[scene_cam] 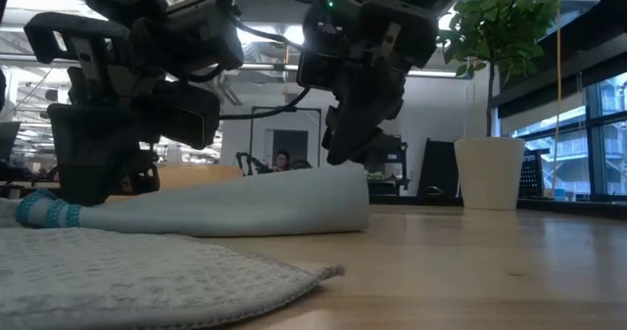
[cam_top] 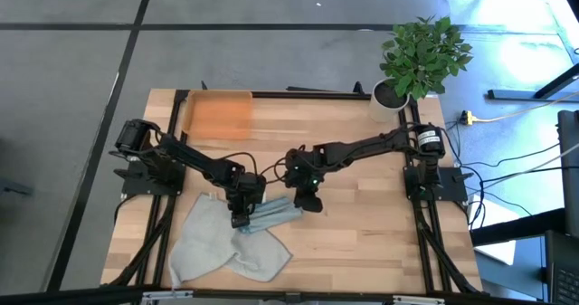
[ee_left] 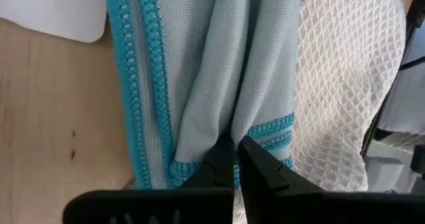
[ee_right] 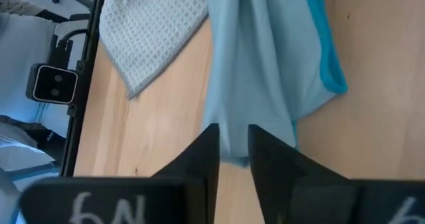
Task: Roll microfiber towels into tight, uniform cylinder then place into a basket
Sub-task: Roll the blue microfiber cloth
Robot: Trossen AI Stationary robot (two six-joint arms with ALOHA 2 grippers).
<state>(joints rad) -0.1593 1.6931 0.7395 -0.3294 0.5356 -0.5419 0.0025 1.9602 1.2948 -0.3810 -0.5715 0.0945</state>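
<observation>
The light teal-blue towel (cam_top: 274, 214) lies as a long bunched roll on the wooden table between my two grippers; it also shows in the low view (scene_cam: 225, 208). My left gripper (cam_top: 239, 218) is shut on its left end, which has a turquoise stitched border. My right gripper (cam_top: 308, 203) is slightly open above its right end. The pale grey-green towel (cam_top: 213, 246) lies crumpled flat on the table, nearer the front edge and partly under the roll's left end. The orange basket (cam_top: 217, 115) stands at the far left of the table. My left gripper pinches the roll's end at its turquoise stitched border (ee_left: 272, 127) between its two fingers, several gathered folds of cloth. The fingers come from above, pointing down. The end lies on the grey-green towel (ee_left: 345, 84). My right gripper is above the other end of the teal-blue towel (ee_right: 272, 127), not holding it. The fingers come from above, slanting down. In the low view this end (scene_cam: 343, 188) sits thick and rounded on the table.
A white plant pot (cam_top: 391, 97) with a green plant stands at the table's far right corner. Bare wood lies to the right of the roll and between the roll and the basket. A black frame rail runs along the table's far edge.
</observation>
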